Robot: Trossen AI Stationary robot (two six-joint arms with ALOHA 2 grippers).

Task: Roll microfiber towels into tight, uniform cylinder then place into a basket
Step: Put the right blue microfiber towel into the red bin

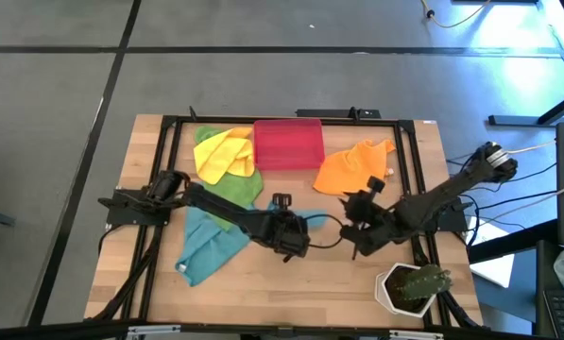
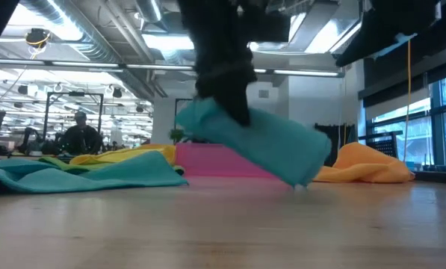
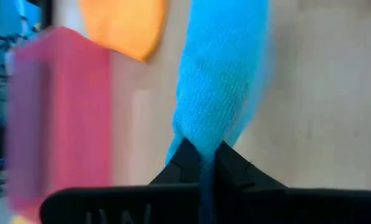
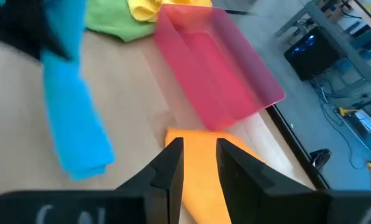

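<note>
Jaws of the left gripper [image 3: 201, 163] pinch one end of a rolled teal towel [image 2: 271, 149], and in the low view the roll hangs tilted, its free end dipping to the tabletop [image 1: 291, 288] or just above it. Held by one end only, the roll could loosen: the outer wrap may peel open as it swings, or the whole cylinder may slip out of that narrow pinch. If the low end drags on the wood during the carry, friction would likely unwind it.

Right gripper [image 4: 199, 163] hovers just right of the roll with its jaws slightly parted and nothing between them; the orange towel [image 1: 355, 168] lies below and beyond it. With the two arms this close at mid-table, a sideways move by either could knock the roll or snag the cloth.

Left of the left arm, a second teal towel [image 1: 209, 247] lies spread flat on the near side, touching a green towel [image 1: 236, 189] farther back. A yellow towel [image 1: 223, 154] sits on the green one, at the far left.

Farthest, at the middle of the far edge, stands the basket [image 1: 287, 144], seemingly with nothing in it. It looks barely wider than the roll, so a tilted or crooked release could leave one end propped on the rim, or tip the light bin.
</note>
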